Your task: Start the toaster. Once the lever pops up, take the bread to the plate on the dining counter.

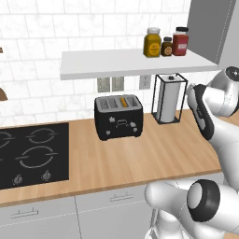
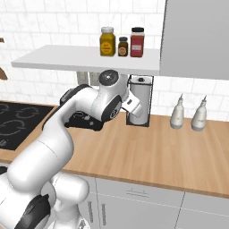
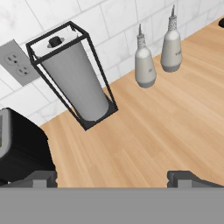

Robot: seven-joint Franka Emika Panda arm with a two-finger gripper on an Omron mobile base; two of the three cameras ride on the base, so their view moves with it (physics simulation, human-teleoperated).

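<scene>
The end effector (image 3: 112,177), jaws spread wide and empty, is hovering beside the toaster (image 1: 118,116); swinging toward the lever (image 1: 122,123) risks clipping the paper-towel holder (image 1: 169,99) next to the toaster.

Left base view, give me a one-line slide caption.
Black toaster with bread in a slot sits on the wood counter between stove and paper towel holder.

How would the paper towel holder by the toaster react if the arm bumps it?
The paper towel holder is a tall, narrow thin-wire frame on a small base, so it probably tips easily from a high push. It looks light, likely sliding on the smooth counter from a low one. The roll stands loose inside and may shift.
</scene>
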